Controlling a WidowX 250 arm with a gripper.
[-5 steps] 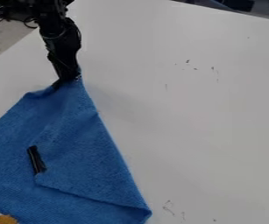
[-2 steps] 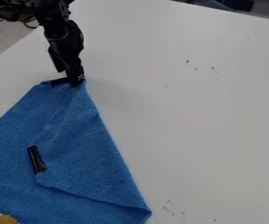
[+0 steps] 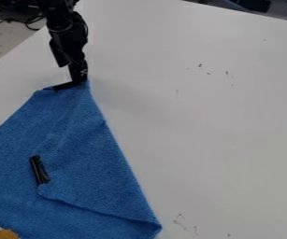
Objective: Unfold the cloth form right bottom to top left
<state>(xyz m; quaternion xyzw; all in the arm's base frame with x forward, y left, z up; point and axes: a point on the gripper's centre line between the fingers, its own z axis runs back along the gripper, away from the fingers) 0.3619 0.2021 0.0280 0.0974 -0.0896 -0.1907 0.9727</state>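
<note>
- Just now, we see the upper-left edge of the blue cloth (image 3: 89, 154) sitting straighter and farther up than in the first frame; it lies on the left and lower part of the worktop (image 3: 214, 135).
- Its flap (image 3: 98, 182) looks unchanged, turned over along the right-hand side, so we judge the unfolding unfinished.
- The end effector (image 3: 71, 85) has dipped, then lifted slightly, at the cloth's top corner. We cannot tell how far open it is, or whether it grips the fabric.
- We would want a sure hold on the loose flap before any pull; otherwise the whole cloth may slide.
- A small black object (image 3: 39, 170) lies by the flap's tip and could get dragged along.
- Farther out, we note an orange-yellow thing (image 3: 7, 234) near the bottom-left corner and cables (image 3: 34, 21) behind the arm (image 3: 66, 32).
</note>
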